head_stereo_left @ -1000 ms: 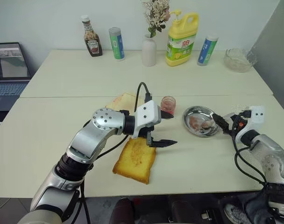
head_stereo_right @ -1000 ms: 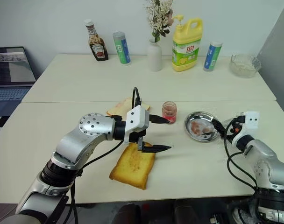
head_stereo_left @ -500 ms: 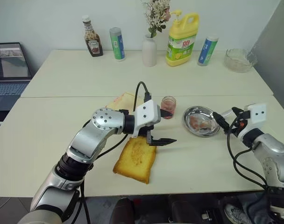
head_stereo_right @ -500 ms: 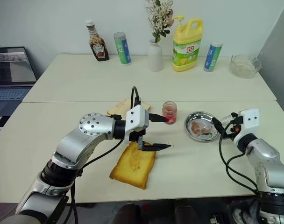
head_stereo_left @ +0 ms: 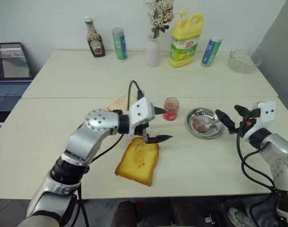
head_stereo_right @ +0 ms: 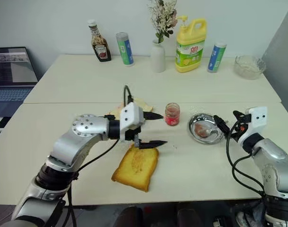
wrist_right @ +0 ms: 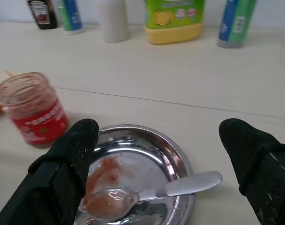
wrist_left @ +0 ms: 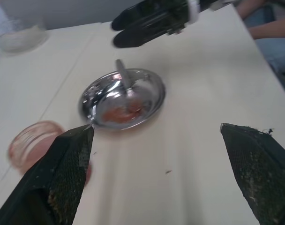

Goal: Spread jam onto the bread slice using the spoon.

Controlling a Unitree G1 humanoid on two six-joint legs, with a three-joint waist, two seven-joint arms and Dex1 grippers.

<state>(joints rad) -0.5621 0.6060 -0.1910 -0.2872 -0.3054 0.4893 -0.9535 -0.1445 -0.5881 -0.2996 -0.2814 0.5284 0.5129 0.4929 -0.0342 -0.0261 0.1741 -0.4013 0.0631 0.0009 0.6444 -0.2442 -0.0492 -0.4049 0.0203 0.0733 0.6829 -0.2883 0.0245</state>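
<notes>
Left eye view: I see the bread slice (head_stereo_left: 138, 161) flat on the bench (head_stereo_left: 49, 142), nearest me, long axis tilted away-right. Left gripper (head_stereo_left: 159, 125) above its far edge, jaws wide, empty. Right gripper (head_stereo_left: 230, 119) jaws wide, empty. Spoon (wrist_right: 152, 193) in the steel dish (wrist_right: 180, 154), handle toward right gripper. Jam (head_stereo_left: 170, 108) just beyond.

Toasted bread slice (head_stereo_left: 137, 162) lay flat near the table's front; open jam jar (head_stereo_left: 170, 109) stood behind; spoon (wrist_right: 147, 193) rested in a steel dish (wrist_right: 180, 154).
</notes>
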